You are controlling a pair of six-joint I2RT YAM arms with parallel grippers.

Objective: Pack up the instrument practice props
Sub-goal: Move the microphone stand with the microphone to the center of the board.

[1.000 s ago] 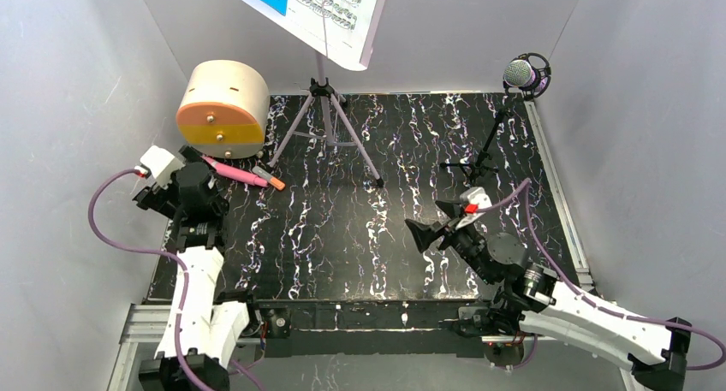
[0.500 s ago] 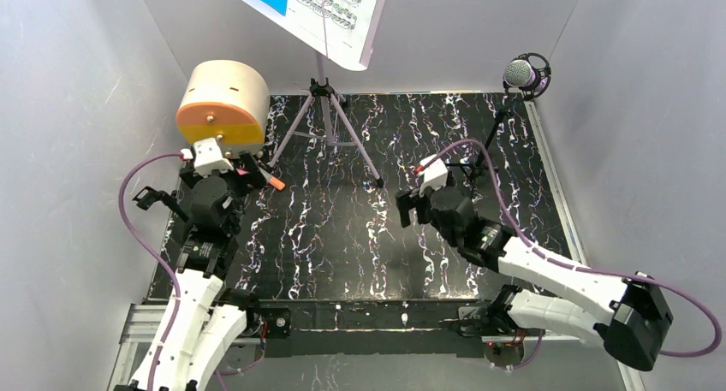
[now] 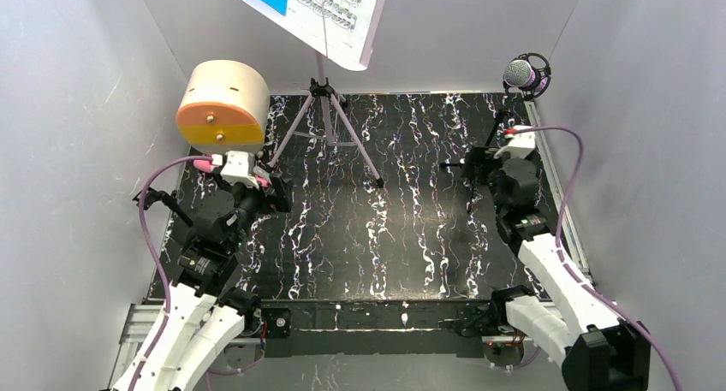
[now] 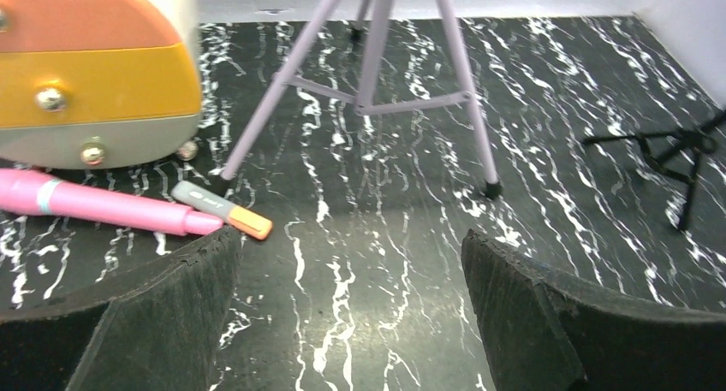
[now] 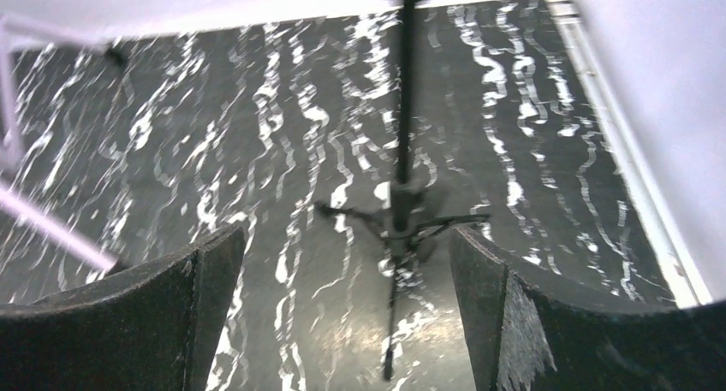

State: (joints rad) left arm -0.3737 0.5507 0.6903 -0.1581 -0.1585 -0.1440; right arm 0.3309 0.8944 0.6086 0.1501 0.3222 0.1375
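Observation:
The pink microphone (image 4: 94, 204) lies flat in front of the drawer box, left of my left gripper (image 4: 351, 245), which stands open and empty high over the mat. In the top view this gripper (image 3: 276, 194) sits just right of the pink microphone (image 3: 204, 163). The lilac music stand (image 3: 325, 121) stands at the back, with blue and white sheet music (image 3: 330, 6) on it. The silver-mesh mic (image 3: 520, 73) stands on its black tripod (image 5: 401, 211) at the back right. My right gripper (image 5: 347, 237) is open and faces that tripod, whose feet lie just beyond the fingertips.
A wooden drawer box with orange and yellow fronts (image 3: 223, 104) stands at the back left. A grey marker with an orange cap (image 4: 223, 210) lies beside the pink microphone. A metal rail (image 5: 633, 177) and the grey wall bound the mat on the right.
The right arm swung from mid-table to the right, now facing the mic tripod. The left arm turned rightward past the pink microphone. Both grippers stayed open.

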